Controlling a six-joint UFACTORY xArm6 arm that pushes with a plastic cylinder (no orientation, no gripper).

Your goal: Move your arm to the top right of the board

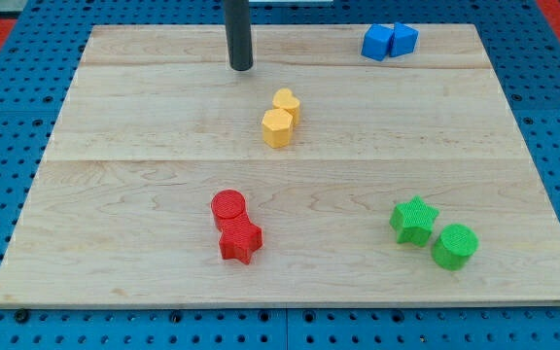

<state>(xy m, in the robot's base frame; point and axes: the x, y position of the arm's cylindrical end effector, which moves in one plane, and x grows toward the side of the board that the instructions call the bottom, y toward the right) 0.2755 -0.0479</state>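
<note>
Currently my tip (241, 67), bare dark rod tool grasping nothing, rests near top centre of pale wooden counter (144, 175). Approach step: next, slide toward view's right, stopping short of blue plastic blocks (389, 41) in top-right corner.

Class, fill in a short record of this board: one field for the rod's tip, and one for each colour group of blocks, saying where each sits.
tip: my tip near the view's top, left of centre, touching no block
blue blocks: pair, top right
yellow blocks: pair, centre, below-right of tip
red blocks: cylinder and star, bottom centre
green blocks: star and cylinder, bottom right
board: pale wood
</note>
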